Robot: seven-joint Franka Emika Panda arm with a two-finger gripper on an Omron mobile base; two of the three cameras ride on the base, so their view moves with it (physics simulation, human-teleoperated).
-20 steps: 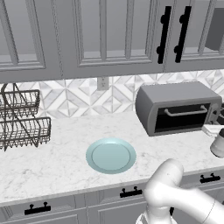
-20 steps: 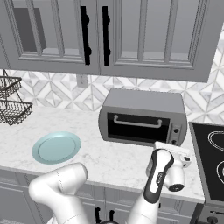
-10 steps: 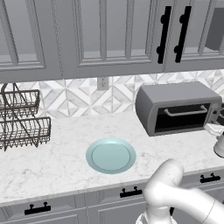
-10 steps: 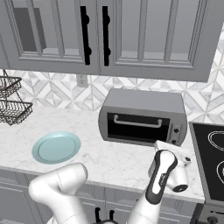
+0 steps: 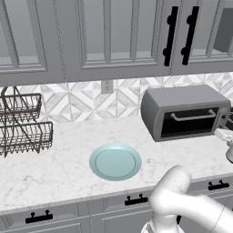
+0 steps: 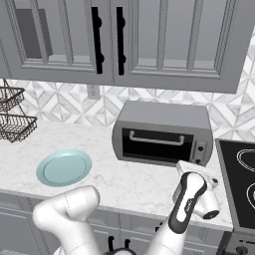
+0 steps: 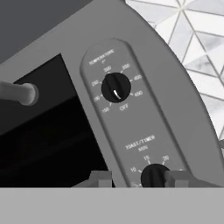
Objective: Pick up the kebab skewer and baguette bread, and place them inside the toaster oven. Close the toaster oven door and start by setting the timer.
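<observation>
End effector (image 7: pixel 136 179) half-parted, gripping nothing, right at toaster oven (image 6: pixel 162 132) panel – timer knob (image 7: pixel 154 176) sits btwn its tips, near desk's right end.

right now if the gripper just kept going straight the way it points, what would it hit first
Most likely the timer knob on the toaster oven control panel: the gripper has a fingertip on either side of it. Depth is unclear, so contact may already exist.
</observation>
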